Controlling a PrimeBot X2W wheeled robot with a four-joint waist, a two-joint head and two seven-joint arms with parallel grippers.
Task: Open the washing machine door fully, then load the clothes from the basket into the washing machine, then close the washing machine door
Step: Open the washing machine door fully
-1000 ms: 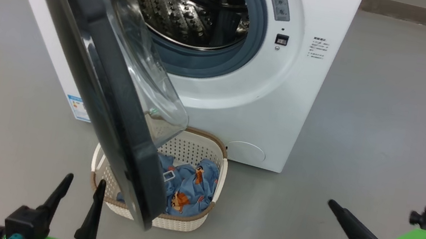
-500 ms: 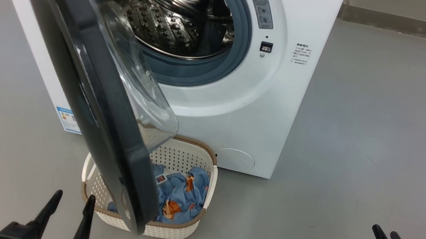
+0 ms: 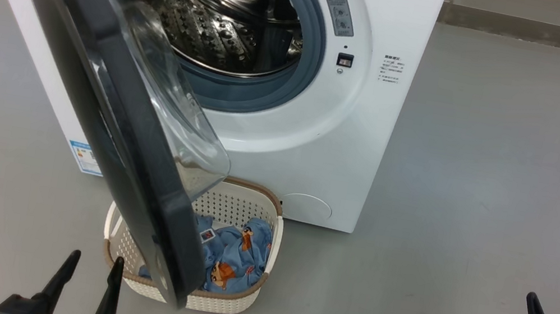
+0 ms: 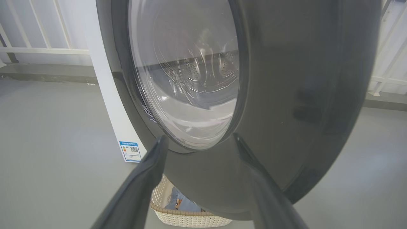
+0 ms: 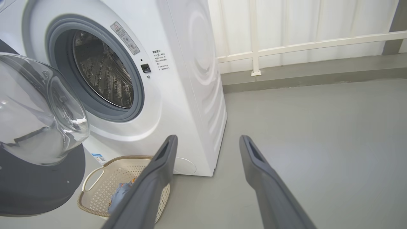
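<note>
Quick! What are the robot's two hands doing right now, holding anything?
Left gripper: open, holding nothing.
Right gripper: open, holding nothing.

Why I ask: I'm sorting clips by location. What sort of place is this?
Probably a laundry corner, maybe a balcony: a white front-loading washing machine, a basket of clothes on the grey floor, and a white railing behind.

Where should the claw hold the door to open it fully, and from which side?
Probably the door's free rim near the basket: it is thin, edge-on to the robot. The open left claw could come from the front, one finger each face.
</note>
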